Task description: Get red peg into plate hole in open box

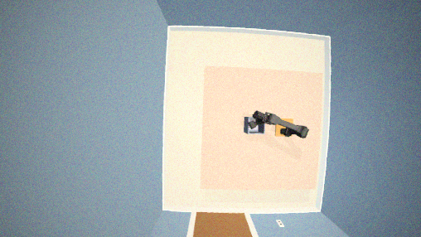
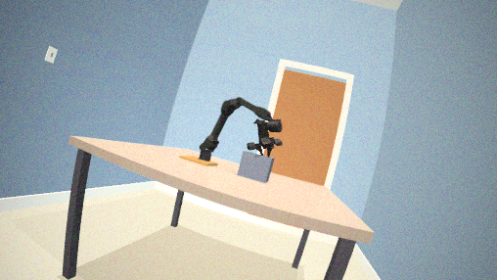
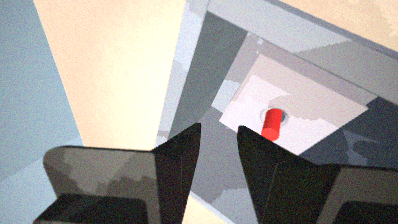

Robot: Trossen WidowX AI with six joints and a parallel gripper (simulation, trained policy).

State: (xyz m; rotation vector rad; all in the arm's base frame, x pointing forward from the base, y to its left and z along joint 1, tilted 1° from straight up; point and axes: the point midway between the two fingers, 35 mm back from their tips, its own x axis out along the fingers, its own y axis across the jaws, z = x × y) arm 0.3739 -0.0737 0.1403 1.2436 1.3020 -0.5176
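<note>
The red peg [image 3: 271, 125] is in the box, its far end at the round hole in the pale plate [image 3: 327, 104] and its near end pointing up toward the wrist camera. It looks upright or nearly so; how deep it sits cannot be told. The open blue-grey box [image 1: 246, 126] [image 2: 255, 167] [image 3: 192, 75] stands on the table. My gripper [image 2: 265, 153] [image 3: 219, 130] is partly open, with nothing between its fingertips. It is over the box, its tips near the rim in the exterior view. In the wrist view the peg is beside the right finger, outside the gap.
The arm reaches from its orange base plate [image 1: 278, 130] [image 2: 196, 160] across to the box. The box walls rise around the plate. The table [image 1: 232, 166] [image 2: 303, 201] carries the box and the arm's base.
</note>
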